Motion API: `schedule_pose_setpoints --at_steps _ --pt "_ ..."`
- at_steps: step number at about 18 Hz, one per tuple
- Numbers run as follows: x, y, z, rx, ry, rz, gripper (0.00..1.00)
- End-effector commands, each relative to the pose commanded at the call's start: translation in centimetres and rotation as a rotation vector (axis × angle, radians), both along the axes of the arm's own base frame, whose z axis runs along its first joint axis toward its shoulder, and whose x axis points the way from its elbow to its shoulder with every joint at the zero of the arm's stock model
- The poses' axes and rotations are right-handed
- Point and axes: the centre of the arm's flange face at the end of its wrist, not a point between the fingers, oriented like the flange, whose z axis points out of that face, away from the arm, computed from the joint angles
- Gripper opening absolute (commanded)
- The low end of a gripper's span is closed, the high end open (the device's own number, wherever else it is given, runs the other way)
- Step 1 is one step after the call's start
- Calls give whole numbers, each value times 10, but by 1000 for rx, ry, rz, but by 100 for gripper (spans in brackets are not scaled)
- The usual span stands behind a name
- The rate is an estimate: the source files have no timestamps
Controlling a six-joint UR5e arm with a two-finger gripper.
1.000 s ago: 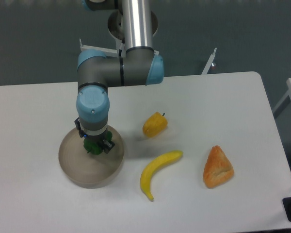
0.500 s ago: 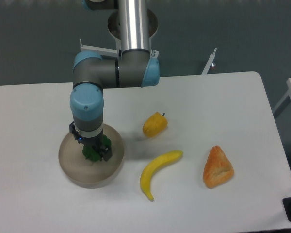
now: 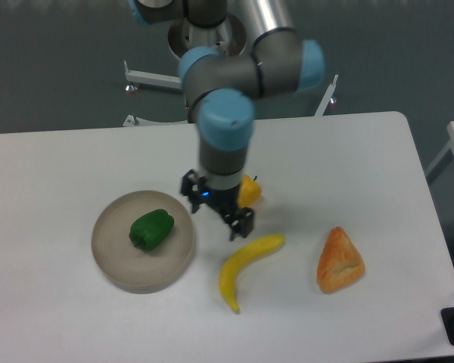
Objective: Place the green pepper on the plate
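Fingers [image 3: 242,224] spread and empty, the gripper [image 3: 216,210] hangs over the table [image 3: 363,159] right of the plate [image 3: 110,261], just in front of a yellow pepper [image 3: 250,190]. On the plate lies the green pepper [image 3: 151,229]; a banana [image 3: 242,268] and a pastry [image 3: 340,261] rest to the right.

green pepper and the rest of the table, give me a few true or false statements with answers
1. The green pepper lies on the plate. True.
2. The claw grips the green pepper. False: it is empty, off to the plate's right.
3. The banana lies on the plate. False: it lies on the table.
4. The yellow pepper sits partly behind the claw. True.
5. An orange wedge-shaped item lies right of the banana. True.
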Motion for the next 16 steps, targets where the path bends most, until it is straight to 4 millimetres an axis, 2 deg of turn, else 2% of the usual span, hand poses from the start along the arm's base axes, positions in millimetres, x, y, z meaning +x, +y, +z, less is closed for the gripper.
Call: schedule_pose_setpoints --at_steps 2,3,7,8,10,16 --pt "-10 -13 -6 -33 -3 -38 100" --pt "-27 -28 -12 -63 10 -75 100" --pt "-40 -47 -27 -153 70 -192 100" --pt "-42 -50 -24 -170 94 -234 100" --pt "-44 -55 -30 -206 113 -292 100" --pt "-55 -60 -30 -200 107 -288 100"
